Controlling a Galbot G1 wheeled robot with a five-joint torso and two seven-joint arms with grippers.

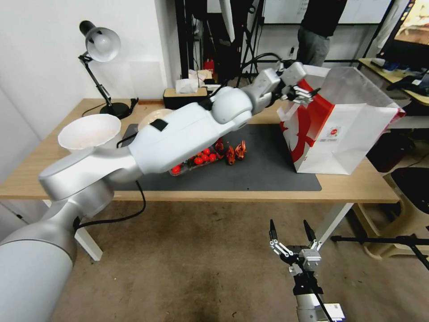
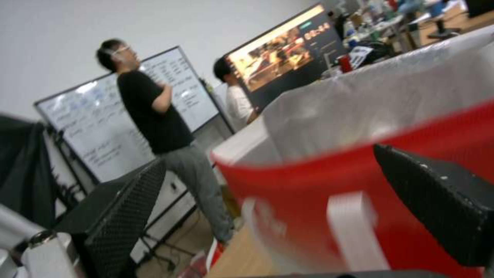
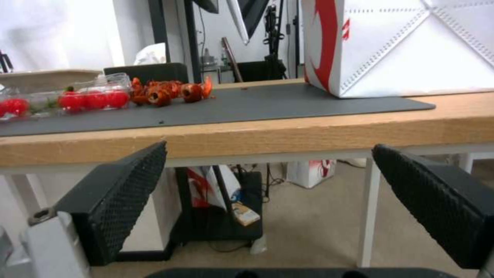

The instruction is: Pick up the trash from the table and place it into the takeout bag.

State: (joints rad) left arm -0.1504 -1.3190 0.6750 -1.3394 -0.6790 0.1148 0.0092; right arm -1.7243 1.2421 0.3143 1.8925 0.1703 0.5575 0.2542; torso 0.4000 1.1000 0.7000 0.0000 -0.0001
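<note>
Left gripper (image 1: 300,95) hangs at the takeout bag (image 1: 348,134) rim, jaws spread, empty. Bag stands at the mat's (image 1: 268,172) right end: thin paper, light, likely to tip if nudged. Right gripper (image 1: 290,235) waits wide below the table (image 1: 353,185) edge, room aplenty.

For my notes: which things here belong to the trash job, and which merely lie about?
Job: takeout bag, beige bowl, table, left tool at the bag's rim, right tool idle before the table.
Lying about: large white bowl, desk lamp, tissue box.
</note>
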